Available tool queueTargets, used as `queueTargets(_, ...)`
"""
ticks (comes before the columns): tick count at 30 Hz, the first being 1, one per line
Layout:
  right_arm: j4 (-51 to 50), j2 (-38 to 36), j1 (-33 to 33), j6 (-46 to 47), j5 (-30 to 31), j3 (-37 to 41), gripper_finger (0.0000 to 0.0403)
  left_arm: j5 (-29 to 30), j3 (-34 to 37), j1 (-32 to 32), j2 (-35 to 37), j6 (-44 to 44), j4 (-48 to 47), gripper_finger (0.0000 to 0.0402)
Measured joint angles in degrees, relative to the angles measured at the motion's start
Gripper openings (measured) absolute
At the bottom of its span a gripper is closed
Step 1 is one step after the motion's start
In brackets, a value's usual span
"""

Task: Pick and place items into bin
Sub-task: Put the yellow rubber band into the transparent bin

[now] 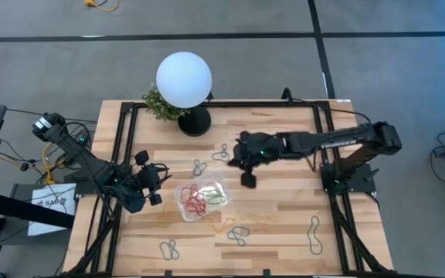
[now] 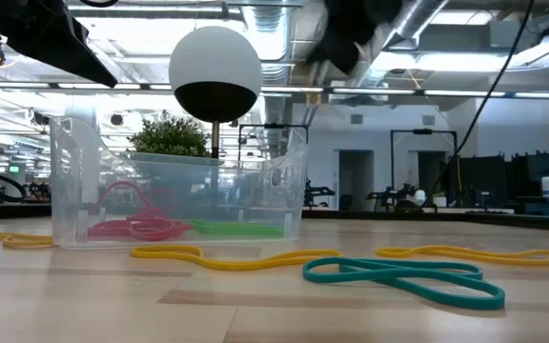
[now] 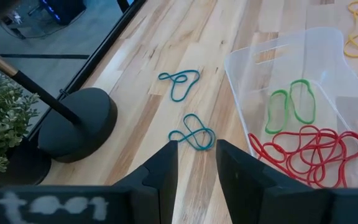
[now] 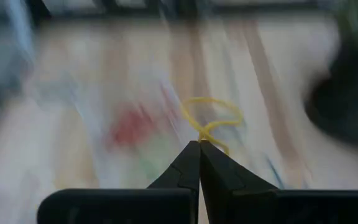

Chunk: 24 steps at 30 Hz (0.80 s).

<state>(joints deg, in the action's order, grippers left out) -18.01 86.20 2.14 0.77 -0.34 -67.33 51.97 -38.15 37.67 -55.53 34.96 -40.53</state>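
Left gripper (image 1: 151,185) at centre-left of the high view, fingers (image 3: 160,177) parted with a clear gap, holding nothing, poised just left of the clear bin (image 1: 202,199). Left arm running in from the frame's left edge, bent low across the table's left rail. In the left wrist view, two teal loops (image 3: 192,132) lying on bare wood ahead of the fingertips, beside the bin's wall.

Bin at lower centre of the high view, holding a tangle of red loops (image 3: 309,152) and two green loops (image 3: 291,106). Outside it, a yellow loop (image 2: 227,257) and a teal figure-eight (image 2: 403,276) flat on the table in the low view's foreground.

Right gripper (image 1: 247,166) just right of centre in the high view, up and to the right of the bin, fingers pressed together and pinching a thin yellow band (image 4: 213,121) that loops out past the tips. Right arm stretched nearly straight leftward from its base at the table's right side. White globe lamp (image 1: 184,79) at upper centre.
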Motion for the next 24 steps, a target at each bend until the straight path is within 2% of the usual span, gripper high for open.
queueTargets(5,18.48,6.17,6.75,1.95,0.24,-0.05,0.0,0.66,0.0,0.0,0.0,0.43,0.07,0.01)
queueTargets(9,24.91,13.18,10.66,1.84,1.16,-0.05,0.0,0.78,0.0,0.0,0.0,1.29,0.09,0.01)
queueTargets(13,21.95,18.69,12.13,2.82,7.75,-1.8,0.0001,0.77,0.0,0.0,0.0,1.42,0.09,0.01)
queueTargets(19,16.67,24.08,11.33,3.67,7.93,-7.0,0.0003,0.82,0.0,0.0,0.0,1.38,-0.02,0.01)
queueTargets(24,5.42,27.57,9.24,5.3,7.98,-13.1,0.0031,0.85,0.0,0.02,0.02,1.38,-0.02,0.01)
